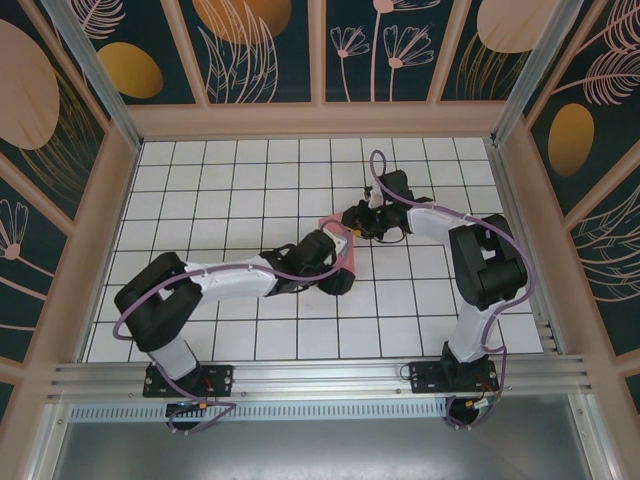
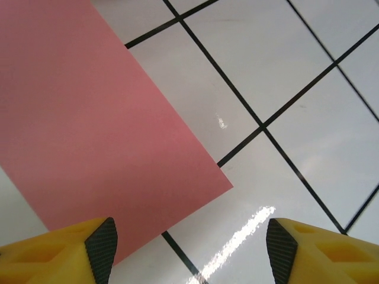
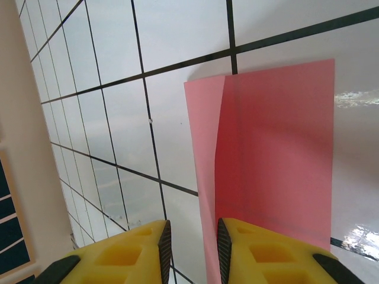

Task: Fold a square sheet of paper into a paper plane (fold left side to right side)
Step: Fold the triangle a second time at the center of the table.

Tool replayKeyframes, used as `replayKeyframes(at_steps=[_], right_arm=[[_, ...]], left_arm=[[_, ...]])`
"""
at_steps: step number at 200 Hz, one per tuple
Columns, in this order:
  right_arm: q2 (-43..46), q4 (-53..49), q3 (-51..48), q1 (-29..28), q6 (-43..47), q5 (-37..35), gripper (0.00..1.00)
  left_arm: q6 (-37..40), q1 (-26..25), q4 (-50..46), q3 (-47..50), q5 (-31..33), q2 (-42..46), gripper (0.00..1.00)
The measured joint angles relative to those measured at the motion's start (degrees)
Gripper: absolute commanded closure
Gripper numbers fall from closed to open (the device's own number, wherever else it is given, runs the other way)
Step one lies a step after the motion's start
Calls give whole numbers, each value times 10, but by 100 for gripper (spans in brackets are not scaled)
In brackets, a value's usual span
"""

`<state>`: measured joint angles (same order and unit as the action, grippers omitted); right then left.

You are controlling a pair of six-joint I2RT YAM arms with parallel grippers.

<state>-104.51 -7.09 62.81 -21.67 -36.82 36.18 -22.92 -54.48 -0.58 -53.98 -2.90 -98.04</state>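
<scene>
Hovering left jaws spread over a corner of the square sheet of paper (image 2: 89, 136), half-folded near the middle of the bench (image 1: 200, 180), we hold our right jaws narrowed around its raised flap, likely steadying the fold; whether they pinch, we cannot tell.

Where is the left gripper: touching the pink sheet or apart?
Cannot tell. Left wrist view: one finger of the open left gripper overlaps the edge of the pink sheet; its height is unclear.
</scene>
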Motion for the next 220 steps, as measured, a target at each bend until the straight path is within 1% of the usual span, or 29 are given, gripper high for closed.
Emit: replayKeyframes(at_steps=[25,56,91,104,119,146,164,189,207,220], right_arm=[[0,0,0,-1,0,0,69],[0,0,0,-1,0,0,69],[0,0,0,-1,0,0,69],[0,0,0,-2,0,0,69],[0,0,0,-2,0,0,69],[0,0,0,-3,0,-1,69],[0,0,0,-3,0,-1,69],[0,0,0,-3,0,-1,69],[0,-2,0,-3,0,-1,69],[0,-4,0,-3,0,-1,69]], left_arm=[[2,-18,-28,-42,45,-38,26],[4,-33,-54,-78,95,-60,26],[4,-42,-79,-107,139,-88,30],[4,-45,-88,-116,150,-97,34],[6,-47,-96,-123,156,-104,42],[9,-48,-106,-126,162,-105,47],[9,-48,-112,-127,165,-105,52],[14,-48,-119,-131,165,-105,63],[20,-48,-122,-134,165,-105,74],[22,-48,-124,-136,165,-105,80]])
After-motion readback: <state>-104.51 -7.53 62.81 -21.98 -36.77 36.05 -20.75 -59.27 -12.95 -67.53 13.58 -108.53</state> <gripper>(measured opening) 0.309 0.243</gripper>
